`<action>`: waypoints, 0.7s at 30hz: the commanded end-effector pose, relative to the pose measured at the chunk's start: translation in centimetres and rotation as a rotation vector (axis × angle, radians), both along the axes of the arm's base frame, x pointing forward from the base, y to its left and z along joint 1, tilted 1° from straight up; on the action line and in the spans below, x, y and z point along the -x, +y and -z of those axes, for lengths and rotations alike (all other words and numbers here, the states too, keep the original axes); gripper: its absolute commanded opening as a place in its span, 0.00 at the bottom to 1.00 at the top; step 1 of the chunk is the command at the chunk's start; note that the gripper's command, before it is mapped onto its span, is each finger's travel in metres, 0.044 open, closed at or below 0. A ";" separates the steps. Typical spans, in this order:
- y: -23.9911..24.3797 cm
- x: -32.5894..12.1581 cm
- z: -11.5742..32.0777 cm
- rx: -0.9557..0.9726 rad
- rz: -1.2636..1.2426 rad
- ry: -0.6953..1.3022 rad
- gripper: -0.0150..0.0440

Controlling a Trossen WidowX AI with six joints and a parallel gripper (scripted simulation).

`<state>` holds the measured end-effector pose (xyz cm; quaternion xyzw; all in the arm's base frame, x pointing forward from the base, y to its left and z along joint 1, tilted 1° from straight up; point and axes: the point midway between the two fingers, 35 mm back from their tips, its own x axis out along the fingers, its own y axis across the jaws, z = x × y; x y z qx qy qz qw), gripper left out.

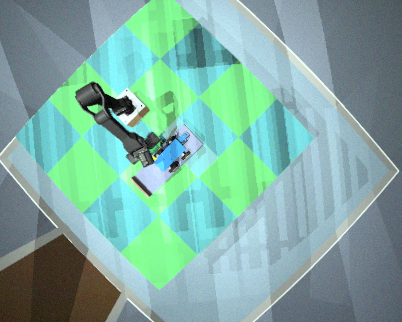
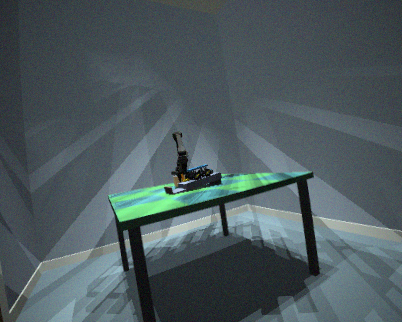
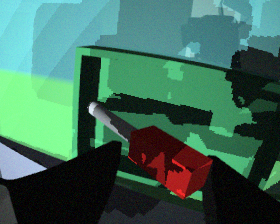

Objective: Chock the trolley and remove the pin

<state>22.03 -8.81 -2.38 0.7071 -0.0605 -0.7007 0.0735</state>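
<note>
My gripper (image 3: 163, 157) (image 1: 145, 156) is open, with black fingertips on either side of the red-headed stop pin (image 3: 159, 152). The pin slants across the green tray (image 3: 78, 105) in the wrist view, its head close to the right fingertip and its grey shaft pointing up-left. Whether the head touches that finger is unclear. The trolley (image 1: 170, 155) (image 2: 198, 168), with a blue top, stands on the pale ramp (image 1: 158, 180) (image 2: 202, 182), right beside the gripper in the top view. A small yellow patch shows at the trolley's near edge; whether it is the chock against a wheel cannot be made out.
The arm (image 1: 117, 130) reaches from its white base plate (image 1: 140, 101) over to the ramp's side. The ramp has a dark raised lip (image 1: 142, 186) at its lower left end. A pale corner of the ramp (image 3: 16, 162) shows at the left of the wrist view.
</note>
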 end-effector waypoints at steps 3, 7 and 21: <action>0.3 0.1 0.3 0.003 0.002 0.003 0.58; 0.4 0.1 0.5 0.003 0.002 0.003 0.58; 1.0 0.2 1.0 0.002 0.002 0.003 0.58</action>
